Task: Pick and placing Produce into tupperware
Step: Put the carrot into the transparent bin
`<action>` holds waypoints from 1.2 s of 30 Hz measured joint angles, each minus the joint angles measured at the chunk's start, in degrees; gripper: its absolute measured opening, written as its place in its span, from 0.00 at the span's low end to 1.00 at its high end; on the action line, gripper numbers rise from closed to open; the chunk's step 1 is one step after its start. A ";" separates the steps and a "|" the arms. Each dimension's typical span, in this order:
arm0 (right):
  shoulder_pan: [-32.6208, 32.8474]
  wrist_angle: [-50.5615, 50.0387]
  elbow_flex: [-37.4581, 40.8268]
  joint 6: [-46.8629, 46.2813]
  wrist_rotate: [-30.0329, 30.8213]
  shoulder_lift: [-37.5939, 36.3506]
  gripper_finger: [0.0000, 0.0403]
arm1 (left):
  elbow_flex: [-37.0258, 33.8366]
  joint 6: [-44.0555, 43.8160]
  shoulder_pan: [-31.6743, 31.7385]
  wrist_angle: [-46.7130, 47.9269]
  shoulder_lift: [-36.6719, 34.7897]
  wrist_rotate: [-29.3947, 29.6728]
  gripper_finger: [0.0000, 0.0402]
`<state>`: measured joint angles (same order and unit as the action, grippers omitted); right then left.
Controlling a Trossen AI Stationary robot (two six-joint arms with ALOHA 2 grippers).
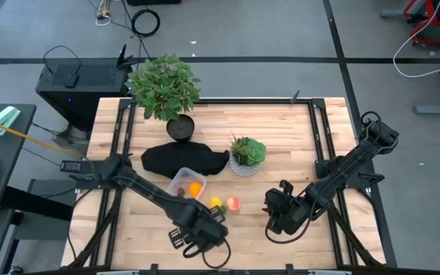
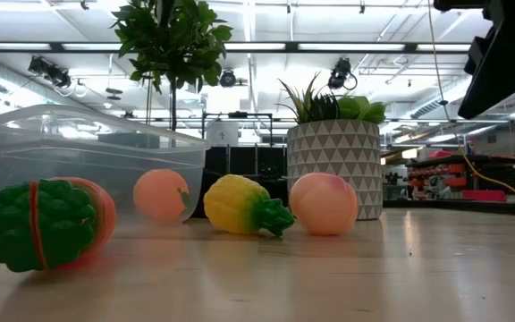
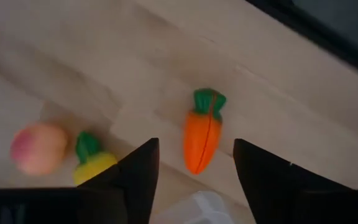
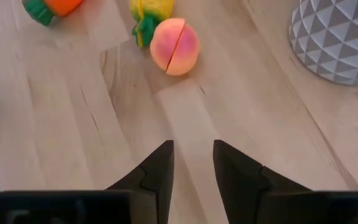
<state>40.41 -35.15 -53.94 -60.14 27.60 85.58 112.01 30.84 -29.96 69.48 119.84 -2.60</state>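
Three toy pieces lay loose on the table: the carrot (image 3: 203,132), the yellow piece (image 1: 215,202) and the peach (image 1: 233,204), both just beside the tupperware (image 1: 186,184) at its 4 o'clock; one orange (image 1: 195,189) sat inside it; the left gripper (image 3: 194,180) hovered over the carrot, fingers spread and empty; the right gripper (image 4: 192,168) waited at 3 o'clock, fingers narrowly parted, holding nothing; for a sound grasp, the fingers should straddle the carrot's thick middle before closing.
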 joint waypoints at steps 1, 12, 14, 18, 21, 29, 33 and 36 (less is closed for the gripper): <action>0.02 0.04 -0.01 -0.03 0.20 0.00 0.30 | -0.01 2.65 -0.14 -0.08 0.40 0.06 0.56; 0.00 0.23 -0.01 0.20 0.52 0.00 0.31 | -5.77 6.87 2.00 -7.33 1.67 -1.83 0.66; 0.00 0.28 -0.01 0.13 0.52 0.00 0.31 | -7.83 5.92 2.51 -6.83 1.71 -2.84 0.67; -0.01 0.32 -0.01 0.20 0.53 0.00 0.31 | -10.62 5.79 2.94 -6.89 1.78 -3.97 0.68; -0.04 0.33 -0.01 0.16 0.99 0.00 0.31 | -12.95 5.79 2.73 -9.47 1.78 -4.44 0.68; -0.05 0.50 -0.01 -0.06 1.32 0.00 0.31 | -17.99 5.83 2.36 -12.68 1.78 -4.93 0.67; -0.05 0.52 -0.01 -0.07 1.35 0.00 0.31 | -17.94 5.83 2.54 -15.24 1.82 -4.72 0.67; -0.05 0.52 -0.01 -0.09 1.35 0.00 0.31 | -17.94 5.81 2.54 -18.05 1.91 -4.71 0.67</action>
<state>40.36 -34.63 -53.95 -60.23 28.95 85.58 94.06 36.64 -27.42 51.43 121.76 -7.31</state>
